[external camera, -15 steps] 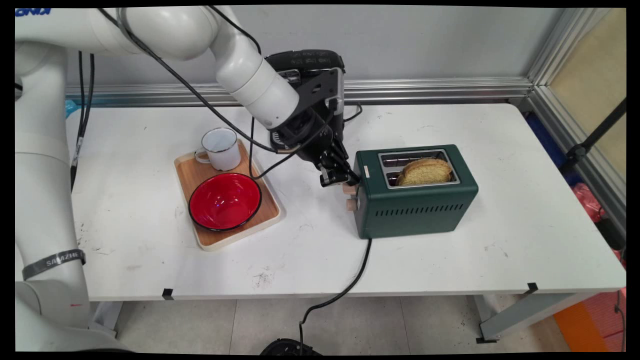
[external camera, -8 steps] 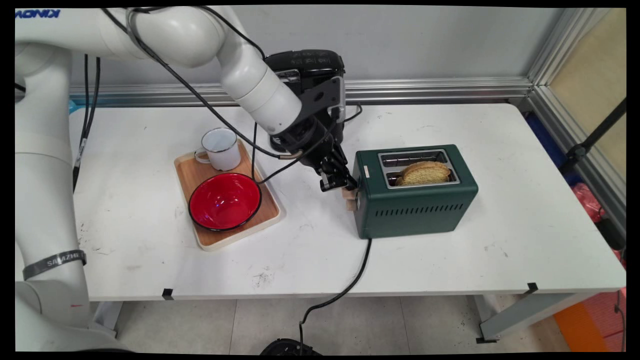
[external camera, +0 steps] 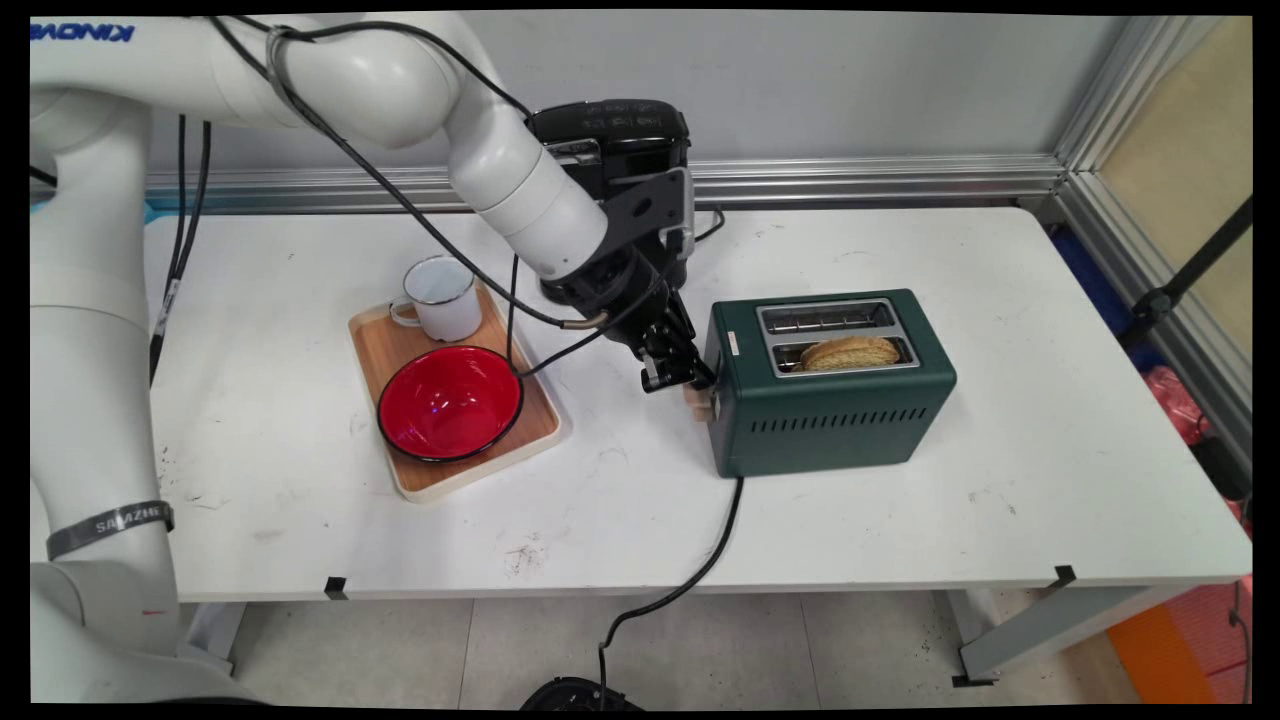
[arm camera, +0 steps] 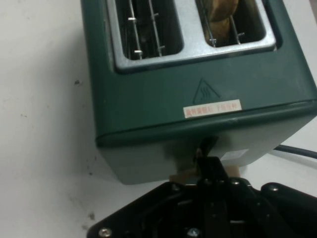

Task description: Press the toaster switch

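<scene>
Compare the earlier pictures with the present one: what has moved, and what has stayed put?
The gripper has pressed down on the wooden lever at the green toaster's end, and the lever has gone lower. The bread slice has sunk into its slot. Nothing was grasped or released. The toaster, tray, red bowl and mug stayed put.

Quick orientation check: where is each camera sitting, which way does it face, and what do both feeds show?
Main view: fixed above the table's near side, facing the back wall; shows arm and gripper at the green toaster.
Hand view: on the hand, looking along the gripper at the toaster's end; only black linkage shows.
Shared: toaster, bread slice, table.
</scene>
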Robot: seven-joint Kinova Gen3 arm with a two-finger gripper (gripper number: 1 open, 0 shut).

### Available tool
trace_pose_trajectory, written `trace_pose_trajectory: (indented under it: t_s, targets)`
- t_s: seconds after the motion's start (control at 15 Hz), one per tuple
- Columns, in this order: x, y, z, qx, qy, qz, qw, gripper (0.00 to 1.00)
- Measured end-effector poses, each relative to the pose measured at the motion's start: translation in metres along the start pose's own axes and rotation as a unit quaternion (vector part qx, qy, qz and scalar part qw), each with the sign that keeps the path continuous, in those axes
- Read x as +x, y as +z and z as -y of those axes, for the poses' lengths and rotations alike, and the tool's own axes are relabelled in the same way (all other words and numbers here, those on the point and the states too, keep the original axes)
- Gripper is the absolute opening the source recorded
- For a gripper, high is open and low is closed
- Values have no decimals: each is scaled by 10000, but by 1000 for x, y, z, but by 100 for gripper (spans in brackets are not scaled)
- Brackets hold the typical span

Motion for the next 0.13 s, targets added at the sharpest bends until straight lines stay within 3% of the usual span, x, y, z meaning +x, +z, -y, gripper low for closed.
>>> trace_pose_trajectory:
  t_s: [0.13]
  targets:
    - [-1,1,0,1,9,10,10000,0]
